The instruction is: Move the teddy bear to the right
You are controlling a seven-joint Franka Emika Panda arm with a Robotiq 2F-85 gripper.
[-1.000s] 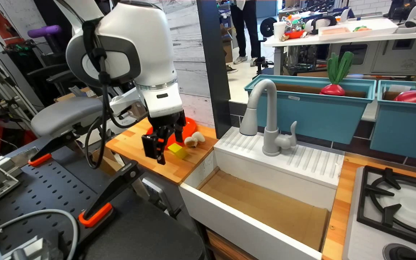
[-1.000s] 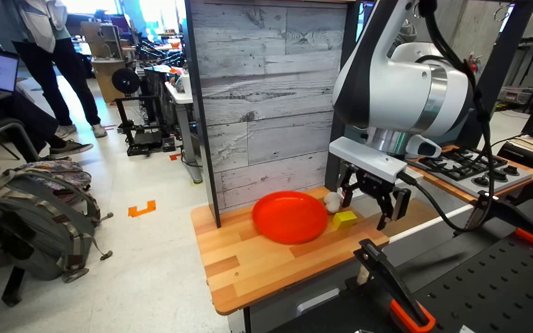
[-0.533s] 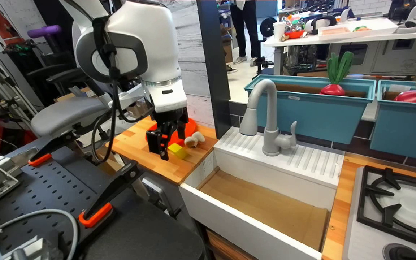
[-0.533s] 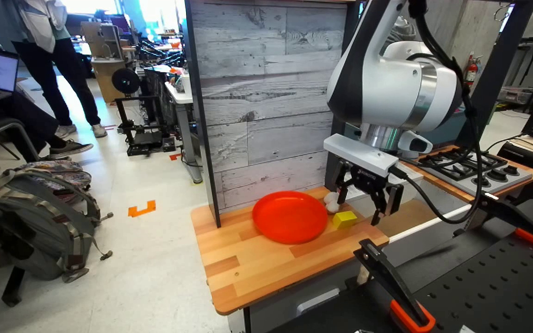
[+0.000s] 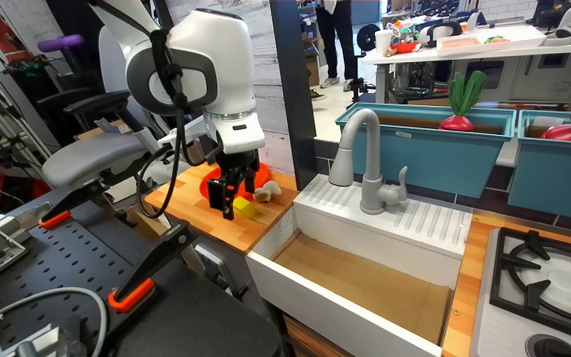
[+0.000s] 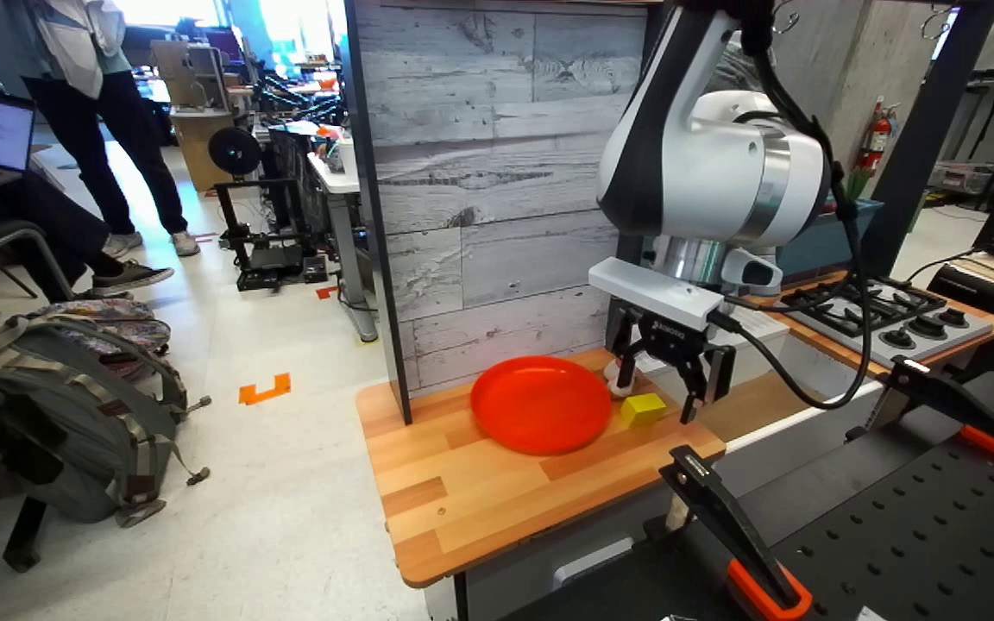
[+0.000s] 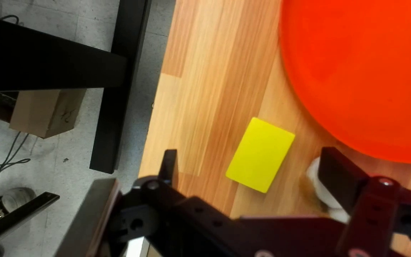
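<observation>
Above the worktop (image 6: 488, 496), the hand (image 7: 250, 164) gapes wide and empty, its fingertips (image 7: 170, 164) framing a yellow block (image 7: 260, 155) in the wrist view. At four o'clock from that block sits the teddy bear (image 7: 320, 189), partly hidden by one fingertip; toward two lies the red plate (image 7: 366, 75). A good reach probably shifts toward four, then lowers astride the bear, clear of the plate.

In the wrist view, a finger (image 7: 340, 176) hides part of the blurred bear (image 7: 322, 192); the top and right edges cut off the plate (image 7: 364, 78).
</observation>
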